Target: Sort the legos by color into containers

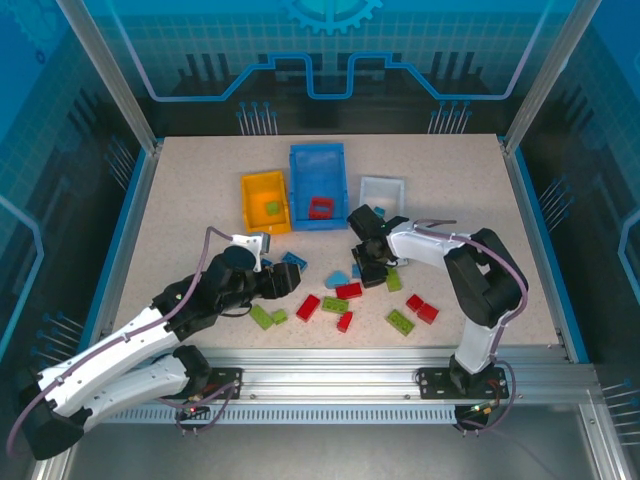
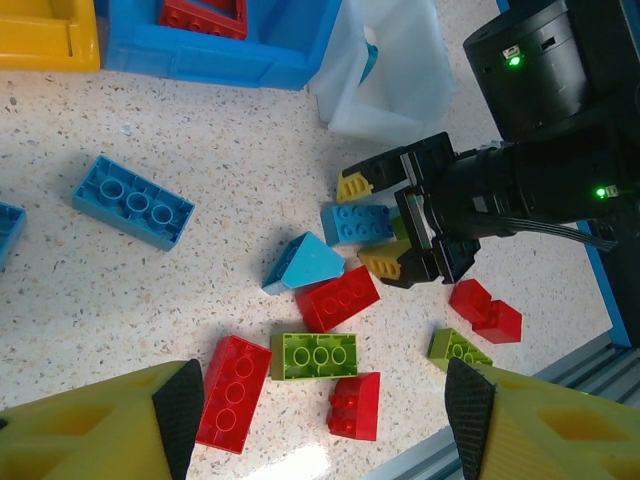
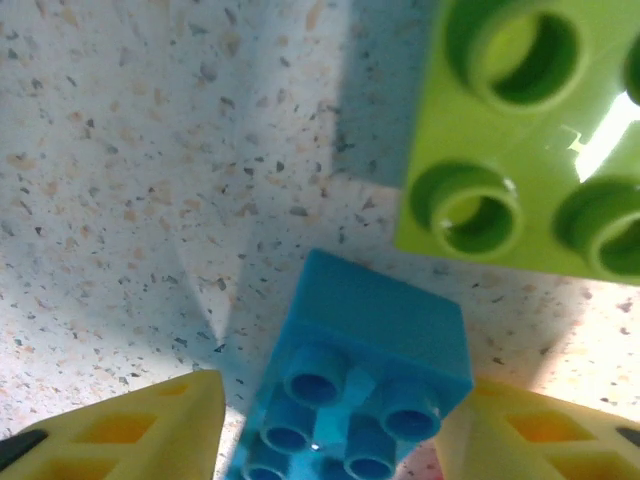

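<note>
Red, lime green and light blue legos lie scattered on the speckled table (image 1: pixel 200 200). My right gripper (image 1: pixel 362 268) is low over a light blue brick (image 3: pixel 360 380), which sits between its yellow fingers (image 3: pixel 150 430). The right finger touches it and a thin gap shows on the left. My left gripper (image 2: pixel 325 400) stands open above a green brick (image 2: pixel 320 355) and two red ones (image 2: pixel 235 390), holding nothing. The yellow-orange bin (image 1: pixel 252 190) holds a green brick, the blue bin (image 1: pixel 318 160) a red brick, and the white bin (image 1: pixel 382 185) a blue piece.
A large lime green brick (image 3: pixel 540 150) lies just beyond the blue one. More loose bricks lie near the front rail: red (image 1: pixel 421 308), green (image 1: pixel 400 321), green (image 1: pixel 262 316), red (image 1: pixel 294 260). The two grippers are close together at mid-table.
</note>
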{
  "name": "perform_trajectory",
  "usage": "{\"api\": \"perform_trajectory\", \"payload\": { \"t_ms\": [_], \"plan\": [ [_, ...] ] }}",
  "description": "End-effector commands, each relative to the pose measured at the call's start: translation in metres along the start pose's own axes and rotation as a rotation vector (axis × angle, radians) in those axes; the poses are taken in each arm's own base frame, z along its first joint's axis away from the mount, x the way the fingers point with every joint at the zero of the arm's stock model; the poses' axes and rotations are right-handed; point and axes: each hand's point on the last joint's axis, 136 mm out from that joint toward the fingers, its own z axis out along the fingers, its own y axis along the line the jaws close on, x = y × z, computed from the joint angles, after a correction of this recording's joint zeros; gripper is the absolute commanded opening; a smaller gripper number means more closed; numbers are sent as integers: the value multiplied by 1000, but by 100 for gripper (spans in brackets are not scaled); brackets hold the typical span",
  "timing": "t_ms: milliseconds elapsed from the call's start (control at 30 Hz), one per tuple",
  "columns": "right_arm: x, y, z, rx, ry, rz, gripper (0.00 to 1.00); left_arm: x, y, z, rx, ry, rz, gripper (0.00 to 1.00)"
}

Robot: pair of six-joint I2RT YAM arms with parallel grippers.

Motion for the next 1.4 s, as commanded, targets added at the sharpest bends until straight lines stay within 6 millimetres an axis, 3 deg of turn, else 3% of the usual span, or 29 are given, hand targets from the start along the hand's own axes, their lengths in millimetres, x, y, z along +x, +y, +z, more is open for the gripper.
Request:
{"api": "perform_trajectory", "payload": {
  "t_ms": [0,133,200,367,500,633,733,1000,1100,1267,1367],
  "plan": [
    [-9,1,8,2,-30,30,46,-9,-11,-10,29,-23,16,69],
    [-13,9,-6,-45,-61,-33,20,-11,-12,-10,31,-30,19,69],
    [-19,21,-30,-107,-124,-110,13,-13,-15,-9,38,-36,18,69],
    [-50,46,-110,-194,-375,-367,11,-19,-24,-4,53,-37,30,69],
    [-67,73,-141,-201,-485,-594,13,-21,-32,3,71,-25,29,69],
    [-72,100,-138,-154,-502,-783,14,-21,-37,8,82,-8,30,69],
    [-77,110,-120,-60,-472,-852,14,-20,-38,11,85,-5,27,69],
    [-86,122,-67,72,-412,-911,15,-16,-34,11,77,5,23,69],
    [-87,123,-54,76,-363,-918,22,-12,-32,13,68,20,23,69],
    [-78,128,-68,14,-345,-936,47,5,-22,23,20,100,24,71],
    [-73,131,-90,-40,-355,-942,51,23,-10,33,-31,175,32,71]
  ]
}}
